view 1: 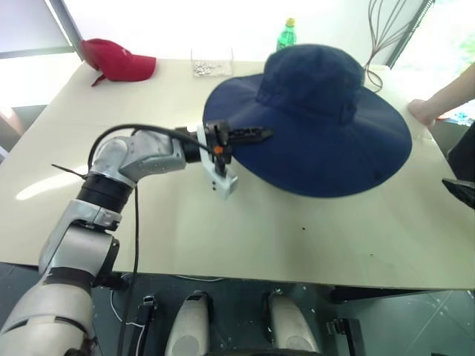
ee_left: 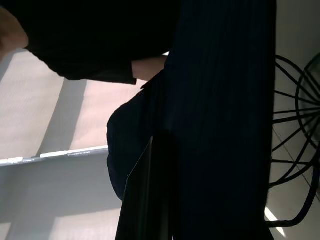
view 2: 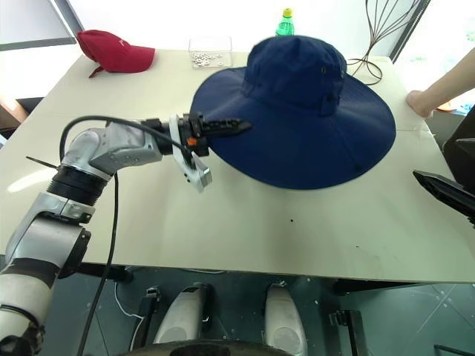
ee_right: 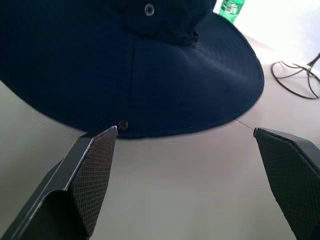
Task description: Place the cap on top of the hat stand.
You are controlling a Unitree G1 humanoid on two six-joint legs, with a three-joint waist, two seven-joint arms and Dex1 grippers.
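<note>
The left arm reaches across the table [view 1: 223, 237] with its wrist bent so that the left gripper [view 1: 256, 134] points level toward the robot's right; its black fingers are pressed together and pinch the near-left edge of the cap's brim. The cap [view 1: 312, 119] is navy woven fabric with a rounded crown, small metal eyelets and a very wide, floppy brim; its crown stands raised above the tabletop and the brim droops around it. In the left wrist view, thin curved black wires of the stand [ee_left: 295, 150] show beside the dark fabric, so the cap is beside the stand near the table's far-right part. The right gripper [ee_right: 185, 165] is level beside the cap's brim, its two fingers [ee_right: 90, 175] spread wide apart and holding nothing; their inner pads carry a fine diamond-grid texture. The table is smooth, matte and cream-coloured. On its far side lie a red cap [view 1: 119, 61], a clear box [view 1: 211, 63] and a green bottle [view 1: 286, 33]. The wire stand [view 1: 386, 37] rises at the far right, and a person's hand [view 1: 427, 111] rests on the right edge
</note>
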